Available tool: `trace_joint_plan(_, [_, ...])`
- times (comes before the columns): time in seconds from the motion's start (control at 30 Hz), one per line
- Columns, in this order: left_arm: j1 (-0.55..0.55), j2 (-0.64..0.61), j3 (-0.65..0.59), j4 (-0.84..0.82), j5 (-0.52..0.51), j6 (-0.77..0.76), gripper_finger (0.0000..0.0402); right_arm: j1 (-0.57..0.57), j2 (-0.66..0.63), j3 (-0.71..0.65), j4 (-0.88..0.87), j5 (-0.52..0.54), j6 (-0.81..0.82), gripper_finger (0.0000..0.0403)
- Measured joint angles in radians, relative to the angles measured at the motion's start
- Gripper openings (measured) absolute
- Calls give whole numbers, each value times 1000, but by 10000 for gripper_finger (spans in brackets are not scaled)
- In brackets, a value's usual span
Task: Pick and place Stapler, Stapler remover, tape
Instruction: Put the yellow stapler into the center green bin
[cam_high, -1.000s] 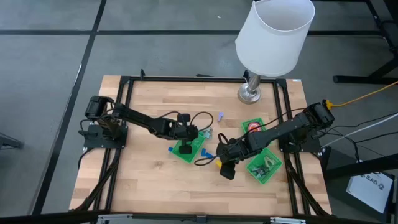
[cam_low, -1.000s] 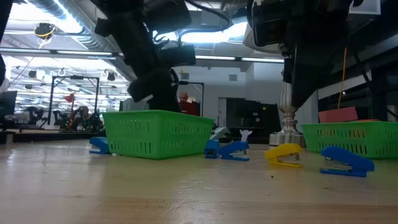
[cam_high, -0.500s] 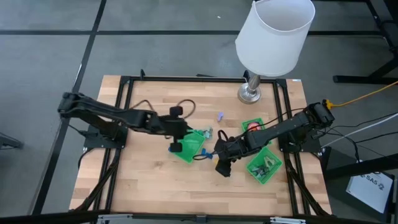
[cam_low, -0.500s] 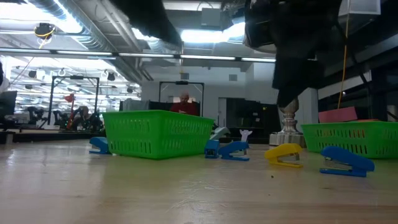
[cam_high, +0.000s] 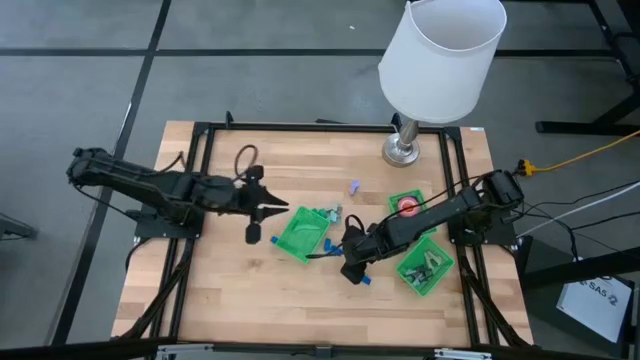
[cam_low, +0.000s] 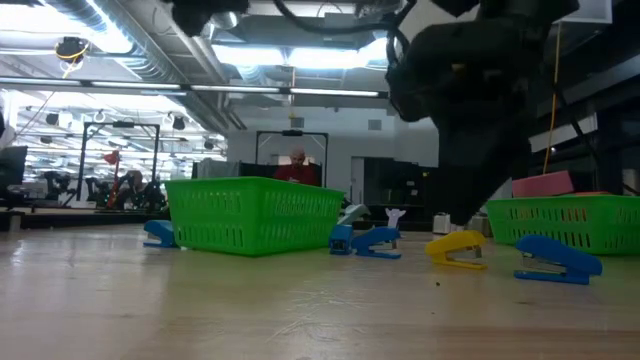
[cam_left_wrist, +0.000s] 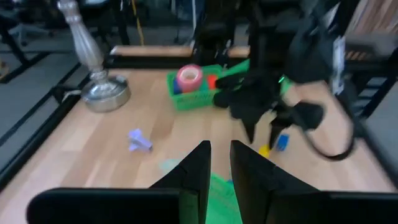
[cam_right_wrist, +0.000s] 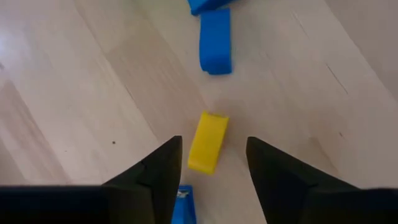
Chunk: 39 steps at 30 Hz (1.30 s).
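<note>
Right gripper (cam_right_wrist: 208, 163) jaws spread astride the yellow stapler (cam_right_wrist: 208, 142).

a white-shaded lamp (cam_high: 441, 60) stands at the table's (cam_high: 230, 300) far edge; perhaps a person (cam_low: 296, 165) beyond.

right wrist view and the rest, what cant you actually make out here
- Right wrist view: the right gripper stands open over a yellow stapler; the blue stapler behind it is whole, another blue piece is cut off by the top edge.
- High view: that same yellow stapler is hidden under the right arm's wrist.
- Low view: the contents of the green basket are hidden by its wall.
- Left wrist view: the left gripper shows a narrow gap; the scene beyond is motion-blurred.
</note>
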Motion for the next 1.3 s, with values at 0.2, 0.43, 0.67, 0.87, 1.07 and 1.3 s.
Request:
trace_joint_plan(0.2, [-52, -86, -70, 47, -42, -75, 58, 14, 28, 1, 20, 27, -6, 175])
trace_joint_plan(0.43, [-118, -130, -118, 57, -145, -117, 58, 34, 69, 0, 20, 27, -9, 174])
trace_joint_plan(0.67, [-156, -133, -123, 58, -208, -125, 58, 50, 84, 1, 19, 35, -9, 157])
trace_joint_plan(0.87, [-167, -133, -123, 58, -237, -125, 58, 51, 85, 1, 19, 11, -26, 75])
trace_joint_plan(1.07, [-167, -133, -123, 61, -262, -124, 58, 51, 84, 13, 5, -31, -64, 72])
trace_joint_plan(1.3, [-167, -133, -123, 77, -267, -123, 58, 31, 85, 136, -136, -30, -146, 72])
